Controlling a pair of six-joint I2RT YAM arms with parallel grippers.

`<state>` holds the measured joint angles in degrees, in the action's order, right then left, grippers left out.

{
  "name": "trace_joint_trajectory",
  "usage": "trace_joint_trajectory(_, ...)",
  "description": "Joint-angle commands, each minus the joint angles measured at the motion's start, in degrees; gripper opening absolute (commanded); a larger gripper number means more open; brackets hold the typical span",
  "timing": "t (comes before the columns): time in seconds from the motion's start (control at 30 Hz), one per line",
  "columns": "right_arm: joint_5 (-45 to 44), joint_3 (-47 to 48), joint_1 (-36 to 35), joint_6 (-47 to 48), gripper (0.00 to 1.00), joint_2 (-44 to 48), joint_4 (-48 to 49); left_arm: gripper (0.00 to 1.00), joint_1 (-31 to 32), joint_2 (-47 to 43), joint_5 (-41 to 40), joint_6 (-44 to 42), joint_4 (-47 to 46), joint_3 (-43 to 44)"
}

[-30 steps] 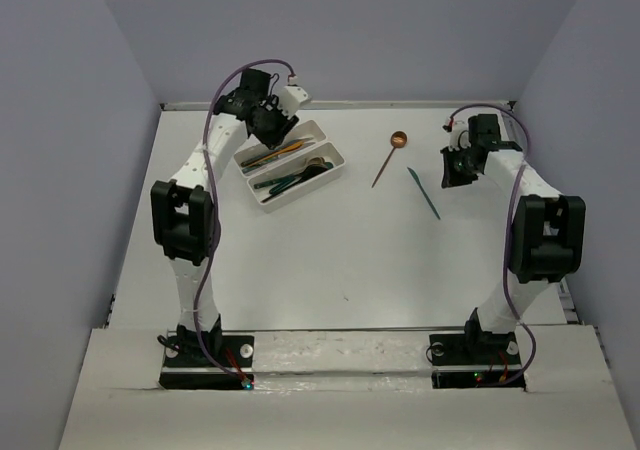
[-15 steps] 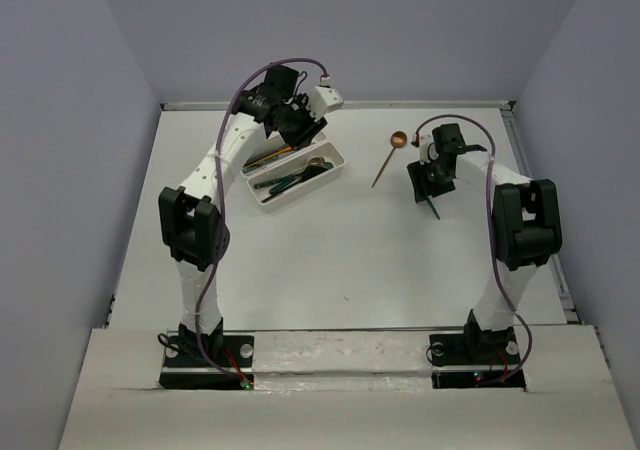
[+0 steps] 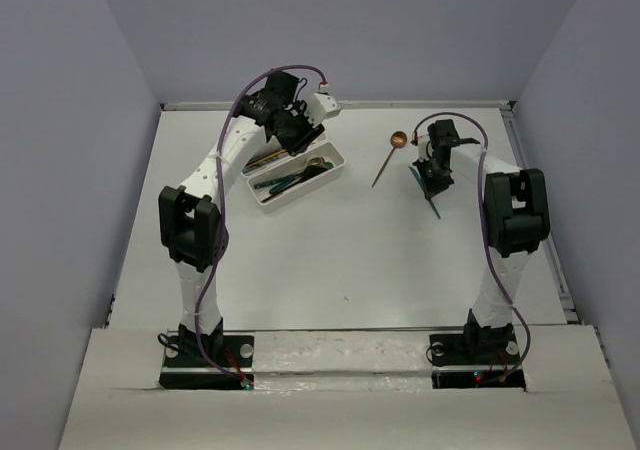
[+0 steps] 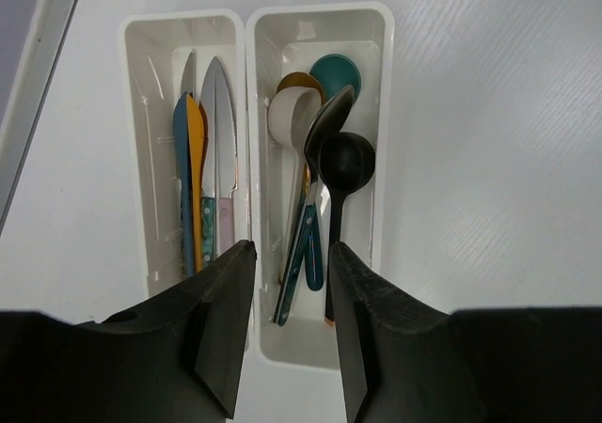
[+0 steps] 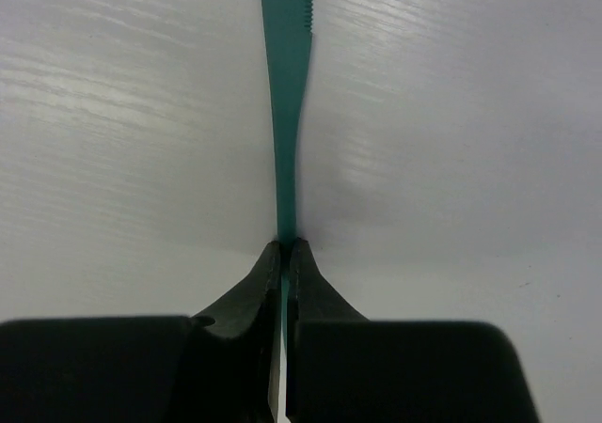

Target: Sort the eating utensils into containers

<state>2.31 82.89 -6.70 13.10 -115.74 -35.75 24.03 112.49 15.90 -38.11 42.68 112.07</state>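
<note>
From above, I see the left claw (image 3: 292, 130) hanging over two shallow white plastic trays (image 3: 338, 168) with rounded corners, set side by side at an angle on the matte white worktop (image 3: 330, 260). The right claw (image 3: 433, 170) sits low on a slim teal knife (image 3: 436, 210) that lies flat, with a copper spoon (image 3: 387, 160) near it, round bowl pointing away from me. On the left wrist camera the black fingers are spread with nothing between them. Below, the knife tray (image 4: 150, 103) holds a silver knife (image 4: 224, 132), an orange knife (image 4: 196, 160) and a blue knife (image 4: 179, 179). The spoon tray (image 4: 369, 66) holds a glossy black spoon (image 4: 344, 160), a cream spoon (image 4: 290, 117) and a teal spoon (image 4: 336, 73). On the right wrist camera the fingers are pinching the teal knife's narrow part, its serrated blade reaching away across the faintly ridged surface.
</note>
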Motion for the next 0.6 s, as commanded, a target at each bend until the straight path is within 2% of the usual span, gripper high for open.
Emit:
trace_joint_trajectory(0.0,-2.0,-2.0,-1.3,0.3,0.00,-3.5,-1.5,0.49,0.1,-4.7,-0.7,0.3,-0.3,-0.3)
trace_joint_trajectory(0.1,1.0,-2.0,-1.3,-0.8,0.00,-1.9,-0.2,0.49,0.1,-4.8,0.1,0.9,0.0,0.1)
trace_joint_trajectory(0.17,3.2,-2.9,-1.3,-2.1,0.00,2.3,2.8,0.49,0.1,-4.7,1.6,1.8,0.4,1.1)
trace_joint_trajectory(0.27,10.0,-7.2,-1.3,-7.3,0.00,10.9,15.2,0.49,0.2,-5.1,4.6,2.7,1.2,2.4)
trace_joint_trajectory(0.33,11.6,-9.8,-1.3,-9.6,0.00,14.0,18.9,0.49,0.6,-5.3,5.8,2.9,1.1,2.5)
trace_joint_trajectory(0.57,17.5,-11.1,-1.3,-15.2,0.00,19.0,23.1,0.49,2.8,-6.0,7.7,3.1,1.8,3.9)
